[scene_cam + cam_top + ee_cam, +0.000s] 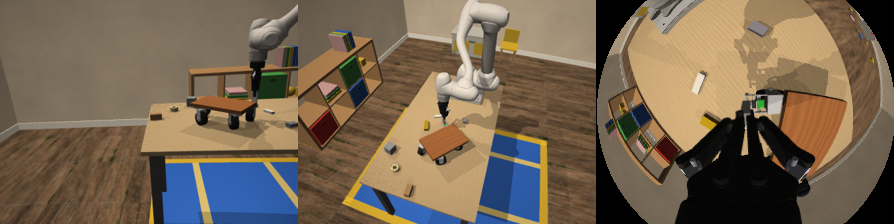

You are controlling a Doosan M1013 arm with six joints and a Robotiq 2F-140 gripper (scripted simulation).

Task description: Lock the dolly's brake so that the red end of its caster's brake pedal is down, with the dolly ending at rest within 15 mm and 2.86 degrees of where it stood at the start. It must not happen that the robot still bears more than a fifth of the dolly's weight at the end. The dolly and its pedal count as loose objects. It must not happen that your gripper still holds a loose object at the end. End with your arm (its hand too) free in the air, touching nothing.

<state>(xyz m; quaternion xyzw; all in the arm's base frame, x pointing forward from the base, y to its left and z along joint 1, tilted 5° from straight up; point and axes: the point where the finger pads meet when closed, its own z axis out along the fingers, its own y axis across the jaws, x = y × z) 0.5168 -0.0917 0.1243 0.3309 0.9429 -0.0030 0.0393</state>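
A: Fingers on the hand [444,120] are pressed together with nothing between them. Why keep them that way?

B: My guess is that the two tips make one narrow point, better for poking a small lever than for gripping. The hand hangs straight down at the far corner of the dolly [444,141], right over the brake pedal [445,123].

A: Where does the dolly stand?

B: On the surface [467,194], near the middle, on its black casters, wooden deck level. The pedal sticks out from under the deck corner nearest the arm's base; in the wrist view it shows green [760,103] with a bit of red beside it.

A: Is it touching yet?

B: I cannot tell; the tips sit very close to it. A vertical push makes sense, since a sideways shove would likely roll the loose dolly off its spot.
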